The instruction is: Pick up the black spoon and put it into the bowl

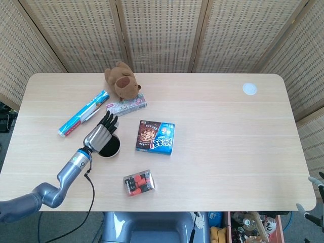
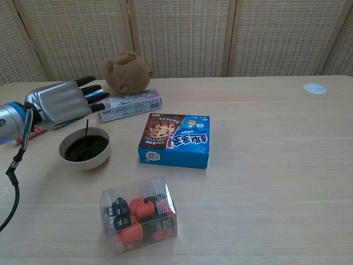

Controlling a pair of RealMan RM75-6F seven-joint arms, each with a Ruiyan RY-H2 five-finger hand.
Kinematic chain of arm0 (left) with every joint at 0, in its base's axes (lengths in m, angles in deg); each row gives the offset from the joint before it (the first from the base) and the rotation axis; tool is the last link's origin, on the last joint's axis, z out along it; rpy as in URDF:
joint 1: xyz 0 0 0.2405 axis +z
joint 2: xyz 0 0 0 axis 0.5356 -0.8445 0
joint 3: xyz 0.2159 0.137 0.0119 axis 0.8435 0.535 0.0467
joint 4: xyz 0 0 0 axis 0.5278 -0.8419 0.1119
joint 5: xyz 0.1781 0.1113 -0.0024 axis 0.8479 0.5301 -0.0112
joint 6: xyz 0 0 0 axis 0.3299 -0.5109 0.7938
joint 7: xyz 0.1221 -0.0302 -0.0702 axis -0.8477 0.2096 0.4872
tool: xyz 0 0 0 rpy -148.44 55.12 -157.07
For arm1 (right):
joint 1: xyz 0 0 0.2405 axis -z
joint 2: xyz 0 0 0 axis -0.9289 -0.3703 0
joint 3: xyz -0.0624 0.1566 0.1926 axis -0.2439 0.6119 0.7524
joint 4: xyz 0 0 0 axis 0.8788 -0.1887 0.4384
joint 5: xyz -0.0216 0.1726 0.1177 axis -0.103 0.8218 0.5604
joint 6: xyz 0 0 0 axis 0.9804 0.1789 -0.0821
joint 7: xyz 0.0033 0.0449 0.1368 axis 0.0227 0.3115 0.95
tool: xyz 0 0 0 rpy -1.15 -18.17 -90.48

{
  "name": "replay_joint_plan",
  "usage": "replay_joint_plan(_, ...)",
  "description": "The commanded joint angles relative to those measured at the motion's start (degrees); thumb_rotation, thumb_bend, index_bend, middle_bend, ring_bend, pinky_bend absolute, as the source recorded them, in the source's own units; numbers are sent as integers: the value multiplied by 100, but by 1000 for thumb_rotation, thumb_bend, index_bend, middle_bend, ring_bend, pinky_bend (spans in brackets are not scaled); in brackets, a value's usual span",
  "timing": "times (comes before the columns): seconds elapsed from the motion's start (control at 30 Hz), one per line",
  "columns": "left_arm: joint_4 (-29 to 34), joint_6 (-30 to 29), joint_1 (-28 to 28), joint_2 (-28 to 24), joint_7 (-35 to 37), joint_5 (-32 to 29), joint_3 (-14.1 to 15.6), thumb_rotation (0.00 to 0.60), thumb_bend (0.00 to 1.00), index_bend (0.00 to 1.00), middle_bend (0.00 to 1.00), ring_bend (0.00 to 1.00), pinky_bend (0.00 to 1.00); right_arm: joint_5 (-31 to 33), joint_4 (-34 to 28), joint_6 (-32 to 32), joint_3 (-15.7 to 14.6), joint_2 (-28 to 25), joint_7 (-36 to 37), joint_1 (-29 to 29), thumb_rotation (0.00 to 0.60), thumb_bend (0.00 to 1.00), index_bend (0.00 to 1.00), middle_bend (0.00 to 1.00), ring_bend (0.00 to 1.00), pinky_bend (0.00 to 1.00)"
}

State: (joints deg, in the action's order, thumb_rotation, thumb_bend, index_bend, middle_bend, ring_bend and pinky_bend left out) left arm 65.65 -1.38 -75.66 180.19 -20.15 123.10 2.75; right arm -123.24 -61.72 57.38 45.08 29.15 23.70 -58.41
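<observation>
The left hand is seen at the left edge of the chest view, raised above and just behind the bowl (image 2: 85,148); its fingers (image 2: 91,91) are spread apart and stretched out flat, nothing is held. In the head view the left hand (image 1: 99,133) is found left of centre, overlapping the upper left rim of the bowl (image 1: 108,147), fingers pointed toward the upper part of the frame. The right hand is only partly shown, at the lower right edge of the head view.

The black spoon (image 2: 85,134) is seen standing in the bowl, its thin handle leaned up against the inside, its lower end sunk in the dark interior. The bowl is white outside, dark inside, and is set on the table (image 2: 265,165) at the left of the frame.

Right of the bowl, a blue cookie box (image 2: 175,140) is laid flat. Below it, lower centre-left, a clear plastic box (image 2: 139,214) with red and black items is placed. Behind the hand, a long patterned carton (image 2: 132,105) is laid, touched from behind by a brown plush toy (image 2: 127,72). A blue-and-white tube (image 1: 83,113) is seen in the upper left of the head view, apart from the hand. A white round disc (image 1: 249,89) is seen far upper right
</observation>
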Motion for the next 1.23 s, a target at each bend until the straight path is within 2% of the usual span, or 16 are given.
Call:
replay_joint_plan(0.03,413,-249,224,-233,416,-324,-202,600,457,0,0,0,0,-15,-21,-3,7,-17,-17,-17,600,261,275,194,49,196)
replay_joint_plan(0.23,1125,-657,629,-660,1198,-546,-257,600,456,0,0,0,0,-31,-54,-79,5,-23,-54,-72,600,262,274,194,49,196)
replay_joint_plan(0.33,1722,-910,963,-988,1832,-700,-262,600,457,0,0,0,0,-75,-88,-96,9,-35,-101,-117,600,262,274,194,50,196)
replay_joint_plan(0.47,2144,-1303,1299,-1236,2419,-624,-198,600,457,0,0,0,0,-111,-139,-117,18,-51,-164,-164,600,262,274,194,49,195)
replay_joint_plan(0.53,2309,-1636,1579,-1332,2950,-481,-114,600,457,0,0,0,0,-140,-171,-149,16,-48,-200,-204,600,261,275,194,49,195)
replay_joint_plan(0.63,2367,-1902,1826,-1389,3440,-332,-9,600,457,0,0,0,0,-177,-198,-191,3,-43,-240,-245,600,261,275,194,49,195)
replay_joint_plan(0.7,2511,-2278,2245,-1528,4027,-208,205,600,457,0,0,0,0,-254,-241,-236,-1,-38,-300,-320,600,261,275,194,49,195)
replay_joint_plan(0.8,2565,-2648,2570,-1626,4476,109,429,600,456,0,0,0,0,-317,-306,-255,-4,-37,-371,-378,600,261,274,195,50,196)
replay_joint_plan(1.07,2526,-3553,3350,-1660,5119,826,950,600,456,0,0,0,0,-502,-507,-374,-26,-38,-666,-575,600,262,274,194,49,196)
replay_joint_plan(1.23,2240,-3973,3666,-1529,5534,1225,1085,600,452,0,0,0,0,-539,-635,-415,-46,-48,-825,-635,600,261,274,195,50,196)
